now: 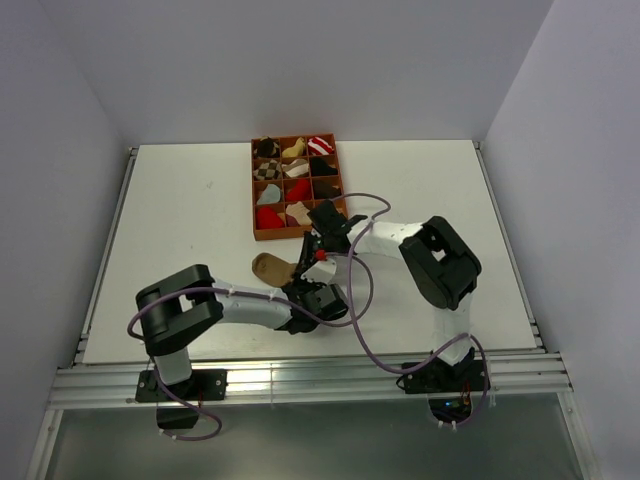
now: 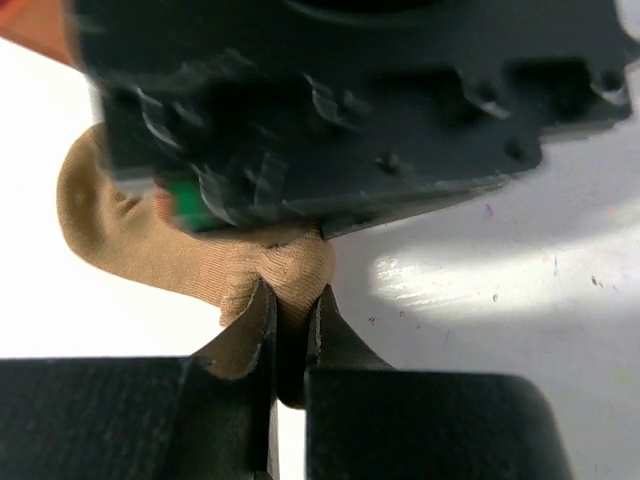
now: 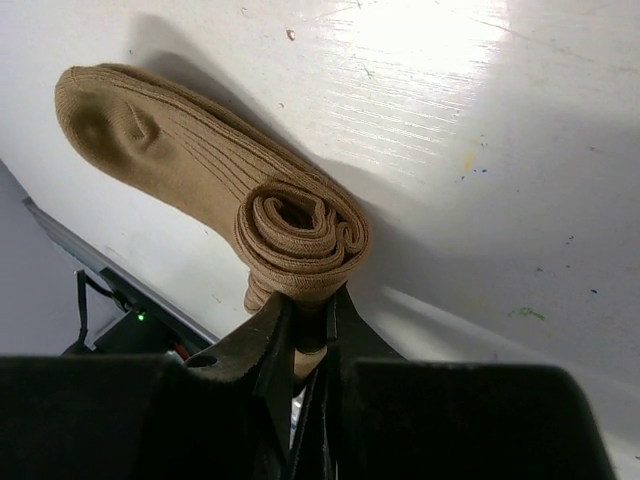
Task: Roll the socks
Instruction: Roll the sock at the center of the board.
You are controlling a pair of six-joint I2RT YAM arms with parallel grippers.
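A plain brown sock lies on the white table in front of the tray, its toe end flat and its other end wound into a roll. My right gripper is shut on the lower edge of that roll. My left gripper is shut on a bunched fold of the same sock. In the top view the two grippers meet at the sock's right end, front and back. The right gripper's dark body fills the top of the left wrist view.
An orange compartment tray holding several small sock bundles stands just behind the grippers at the table's middle back. Purple cables loop over both arms. The table's near edge and metal rail run close in front of the left wrist.
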